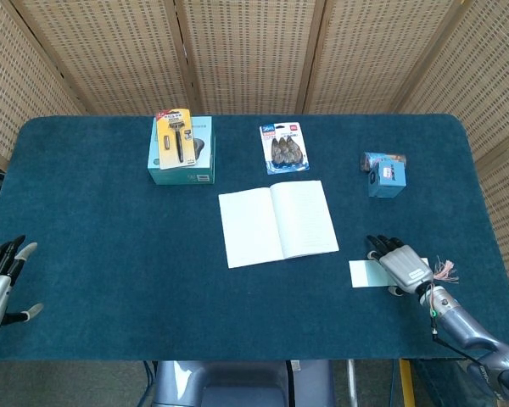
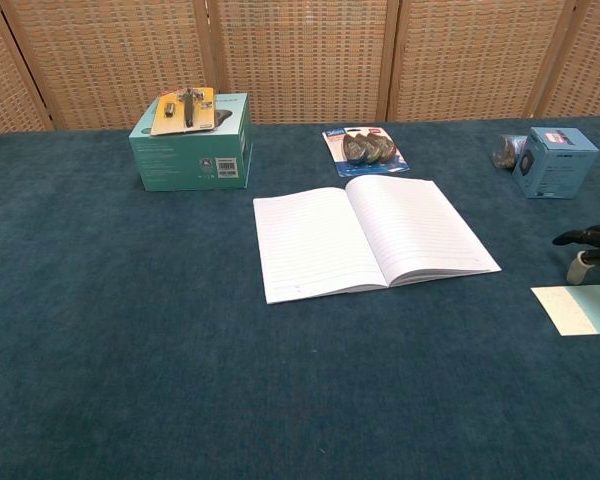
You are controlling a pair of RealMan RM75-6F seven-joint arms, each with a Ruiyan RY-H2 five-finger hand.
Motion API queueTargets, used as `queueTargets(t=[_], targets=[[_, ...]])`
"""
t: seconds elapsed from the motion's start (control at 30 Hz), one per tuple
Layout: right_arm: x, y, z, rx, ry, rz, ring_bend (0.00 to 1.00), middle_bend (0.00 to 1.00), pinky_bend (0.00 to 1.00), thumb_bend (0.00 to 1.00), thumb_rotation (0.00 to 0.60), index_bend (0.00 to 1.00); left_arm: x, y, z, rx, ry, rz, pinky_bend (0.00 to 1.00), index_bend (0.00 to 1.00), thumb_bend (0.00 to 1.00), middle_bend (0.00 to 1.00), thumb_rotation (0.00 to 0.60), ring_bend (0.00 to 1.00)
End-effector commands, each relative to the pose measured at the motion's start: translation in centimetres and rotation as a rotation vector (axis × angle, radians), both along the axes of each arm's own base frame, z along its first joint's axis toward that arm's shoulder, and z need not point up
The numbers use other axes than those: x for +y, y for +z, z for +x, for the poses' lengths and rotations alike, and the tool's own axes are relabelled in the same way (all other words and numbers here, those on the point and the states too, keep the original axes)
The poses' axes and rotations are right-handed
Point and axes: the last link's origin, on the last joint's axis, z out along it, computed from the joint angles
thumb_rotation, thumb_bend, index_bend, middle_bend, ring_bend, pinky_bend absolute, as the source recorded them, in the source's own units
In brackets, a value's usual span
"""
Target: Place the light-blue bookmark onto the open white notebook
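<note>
A: Near the table's right edge lies the light-blue bookmark (image 1: 366,273), flat on the cloth, just beside the open white notebook (image 1: 277,222).

B: Why's the right hand (image 1: 400,265) over it?

A: Likely lining up a grasp. Fingers extended, slightly apart, holding nothing; contact is hidden.

B: The left hand (image 1: 0,275)?

A: Fingers apart, idle, partly cut off.

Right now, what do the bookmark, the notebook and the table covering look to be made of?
Bookmark: thin, flat, matte card or paper, probably. Notebook: ruled white paper, faint lines showing, pages lying open. Table covering: dark teal cloth, likely felt or short pile, with a fuzzy, unreflective surface.
</note>
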Motion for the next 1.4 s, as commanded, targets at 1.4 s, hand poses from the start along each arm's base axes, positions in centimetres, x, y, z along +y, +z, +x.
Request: queueTargets(t=[1.4], targets=[[-0.9, 5.8, 6.9, -0.127, 0.255, -0.148, 0.0, 0.0, 0.14, 0.0, 0.6, 0.61, 0.2, 0.3, -0.2, -0.016, 0.011, 0.002, 0.0, 0.0, 0.0, 0.0, 0.6, 0.0]])
